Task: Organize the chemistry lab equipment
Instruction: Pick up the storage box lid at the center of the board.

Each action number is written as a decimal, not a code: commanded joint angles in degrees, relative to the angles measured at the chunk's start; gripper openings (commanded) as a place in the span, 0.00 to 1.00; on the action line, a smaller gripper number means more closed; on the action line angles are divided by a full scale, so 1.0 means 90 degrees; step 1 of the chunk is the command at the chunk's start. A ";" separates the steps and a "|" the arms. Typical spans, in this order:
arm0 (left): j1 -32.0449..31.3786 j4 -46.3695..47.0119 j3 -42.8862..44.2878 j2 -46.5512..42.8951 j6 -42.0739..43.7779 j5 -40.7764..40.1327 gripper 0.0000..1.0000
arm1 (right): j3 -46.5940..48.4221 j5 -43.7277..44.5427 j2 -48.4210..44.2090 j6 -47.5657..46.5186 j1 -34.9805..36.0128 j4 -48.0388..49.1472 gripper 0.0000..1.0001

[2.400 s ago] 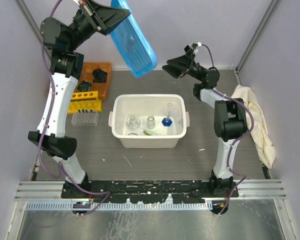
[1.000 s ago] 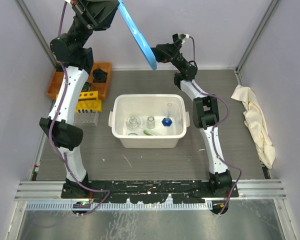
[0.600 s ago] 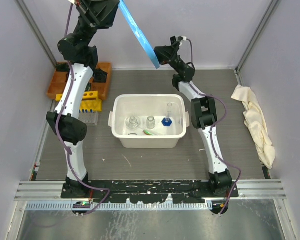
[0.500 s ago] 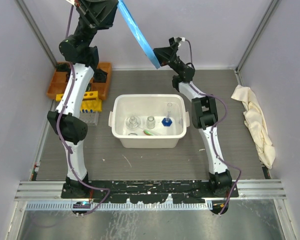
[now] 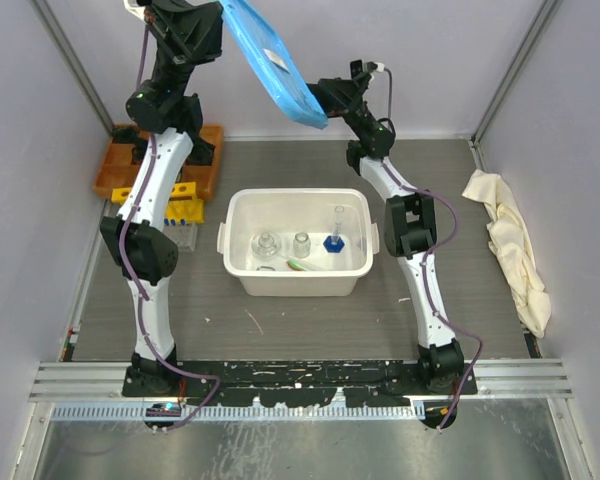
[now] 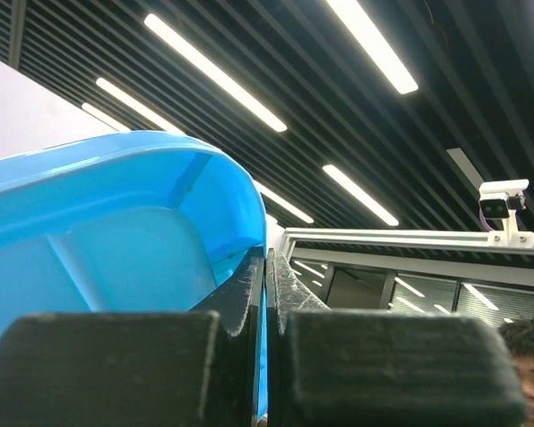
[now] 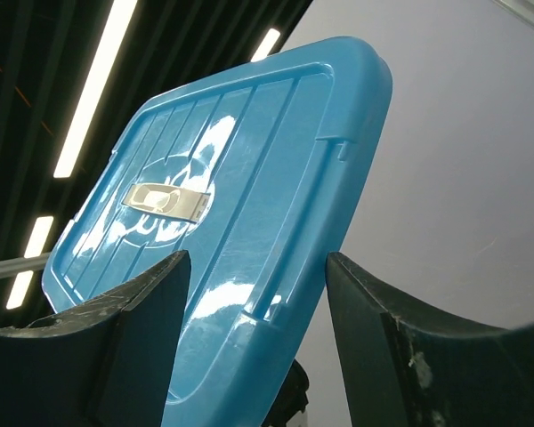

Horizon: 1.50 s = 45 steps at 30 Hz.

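My left gripper (image 5: 202, 22) is raised high at the back and is shut on the rim of a blue plastic lid (image 5: 277, 66). In the left wrist view the fingers (image 6: 249, 294) pinch the lid's edge (image 6: 116, 231). My right gripper (image 5: 330, 97) is open at the lid's lower end. In the right wrist view the lid (image 7: 231, 205) lies between the spread fingers (image 7: 142, 320). A white bin (image 5: 238, 215) on the table holds two small glass flasks (image 5: 266, 245), a tube on a blue base (image 5: 335, 237) and a green spoon (image 5: 302, 265).
A yellow tube rack (image 5: 172, 194) stands left of the bin, above a clear tube holder (image 5: 170, 238). An orange tray (image 5: 202, 135) of black parts sits at the back left. A cream cloth (image 5: 510, 245) lies at the right edge.
My left arm has straightened upward and turned the lid so its top faces the camera. My right gripper has risen and moved left to the lid's lower end.
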 commanded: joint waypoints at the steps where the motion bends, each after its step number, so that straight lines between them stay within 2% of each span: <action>1: 0.0044 0.0350 0.0207 0.0115 -0.0125 -0.0210 0.00 | 0.0284 0.0307 -0.0168 0.2790 0.0115 0.1212 0.67; 9: 0.0098 0.0339 0.0585 0.0293 -0.0168 -0.0312 0.00 | 0.0094 0.0111 -0.0038 0.2804 0.0272 0.1208 0.67; 22: 0.0227 0.0414 0.0577 0.0218 -0.0198 -0.0331 0.00 | 0.0183 -0.0055 0.0257 0.2889 0.0394 0.1209 0.66; 28: 0.0238 0.0537 0.0486 0.0251 -0.0267 -0.0368 0.00 | 0.1461 0.0442 0.0876 0.3460 0.0477 0.1213 0.67; 31: 0.0242 0.0607 0.0376 0.0227 -0.0293 -0.0389 0.00 | 0.1587 0.0436 0.0878 0.3585 0.0516 0.1206 0.67; 41: 0.0286 0.0738 0.0244 0.0251 -0.0343 -0.0401 0.00 | 0.1412 0.0531 0.0562 0.3676 0.0515 0.1206 0.66; 43: 0.0291 0.0684 0.0410 0.0315 -0.0370 -0.0425 0.00 | 0.0989 0.0134 0.0270 0.3584 0.0487 0.1206 0.62; 45: 0.0296 0.0601 0.0581 0.0346 -0.0365 -0.0381 0.00 | 0.0106 -0.0520 -0.0201 0.3192 0.0408 0.1203 0.61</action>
